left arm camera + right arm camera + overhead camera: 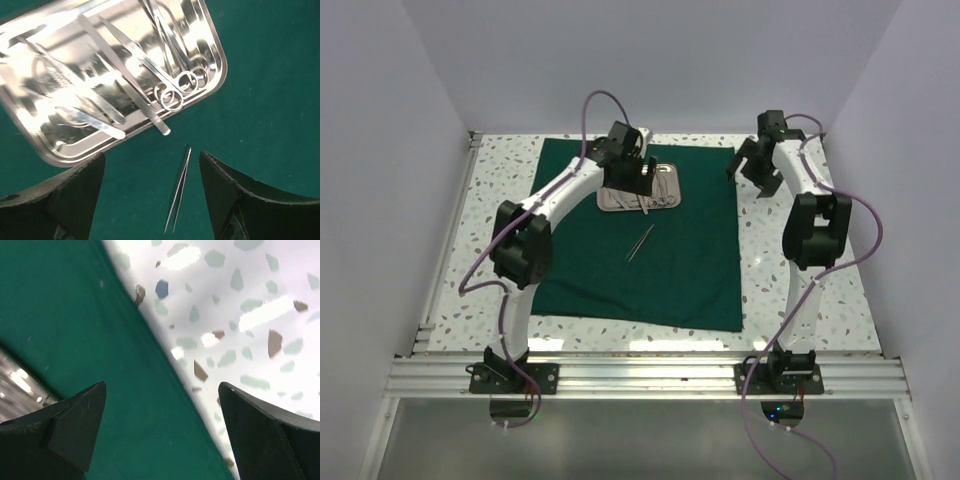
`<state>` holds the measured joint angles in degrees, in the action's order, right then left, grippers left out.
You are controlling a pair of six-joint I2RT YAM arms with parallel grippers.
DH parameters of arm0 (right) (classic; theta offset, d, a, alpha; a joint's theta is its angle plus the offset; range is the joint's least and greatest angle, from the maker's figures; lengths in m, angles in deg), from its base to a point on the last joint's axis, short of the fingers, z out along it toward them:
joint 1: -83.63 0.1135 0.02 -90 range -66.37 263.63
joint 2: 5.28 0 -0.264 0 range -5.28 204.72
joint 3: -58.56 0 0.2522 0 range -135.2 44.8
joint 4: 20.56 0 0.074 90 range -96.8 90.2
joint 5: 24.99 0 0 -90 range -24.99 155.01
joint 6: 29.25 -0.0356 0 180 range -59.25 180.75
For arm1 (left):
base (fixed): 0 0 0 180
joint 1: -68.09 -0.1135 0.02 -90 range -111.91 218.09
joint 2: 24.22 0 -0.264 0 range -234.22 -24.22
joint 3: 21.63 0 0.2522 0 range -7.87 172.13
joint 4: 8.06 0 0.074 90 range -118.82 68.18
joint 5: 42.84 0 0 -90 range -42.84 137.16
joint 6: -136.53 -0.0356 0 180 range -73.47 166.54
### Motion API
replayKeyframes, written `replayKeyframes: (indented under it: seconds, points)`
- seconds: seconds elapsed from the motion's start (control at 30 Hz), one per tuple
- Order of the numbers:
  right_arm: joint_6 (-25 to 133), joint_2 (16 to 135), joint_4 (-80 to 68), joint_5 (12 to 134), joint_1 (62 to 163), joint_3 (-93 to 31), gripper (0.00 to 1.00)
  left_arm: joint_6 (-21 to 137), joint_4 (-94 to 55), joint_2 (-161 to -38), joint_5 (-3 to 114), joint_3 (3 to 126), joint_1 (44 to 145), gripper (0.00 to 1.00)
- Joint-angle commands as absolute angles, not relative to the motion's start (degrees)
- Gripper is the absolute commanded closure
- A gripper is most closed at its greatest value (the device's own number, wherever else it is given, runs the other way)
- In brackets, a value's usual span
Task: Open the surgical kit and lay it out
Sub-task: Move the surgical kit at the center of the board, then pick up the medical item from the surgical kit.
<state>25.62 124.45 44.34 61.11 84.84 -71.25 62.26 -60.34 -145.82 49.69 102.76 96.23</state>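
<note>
Drape (75, 340) edge lies under spread right pincer (161, 390), tray (222, 70) rim before spread left pincer (151, 156)

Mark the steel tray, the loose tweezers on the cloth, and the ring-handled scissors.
steel tray (218, 56): left wrist view, right rim.
tweezers (185, 165): left wrist view, near joined tip.
ring-handled scissors (178, 90): left wrist view, where rings meet.

Left arm: the white-and-black jointed arm (535, 215) bends at the elbow and leans forward and inward toward the middle.
Left gripper: the black two-finger gripper (151, 159) points down, jaws spread wide, nothing between them.
Right arm: the matching white-and-black arm (802, 235) reaches straight ahead on the far right.
Right gripper: its black two-finger gripper (162, 387) tilts downward, jaws wide apart, empty.
</note>
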Motion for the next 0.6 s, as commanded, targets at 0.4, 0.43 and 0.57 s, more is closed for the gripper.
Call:
replayKeyframes:
  seconds: [0.4, 0.43, 0.57]
  points:
    - [28.15, 107.48, 47.08, 57.27, 85.21, -53.65, 0.02, 56.03, -53.11, -144.80, 54.99, 87.41, 101.31, 0.25]
    - [28.06, 106.78, 46.82, 57.27, 85.12, -52.94, 0.01, 56.03, -52.76, -144.72, 54.81, 86.88, 101.40, 0.25]
    - [27.71, 106.25, 46.73, 57.01, 85.12, -51.53, 0.02, 56.38, -53.19, -146.12, 53.49, 86.70, 101.57, 0.36]
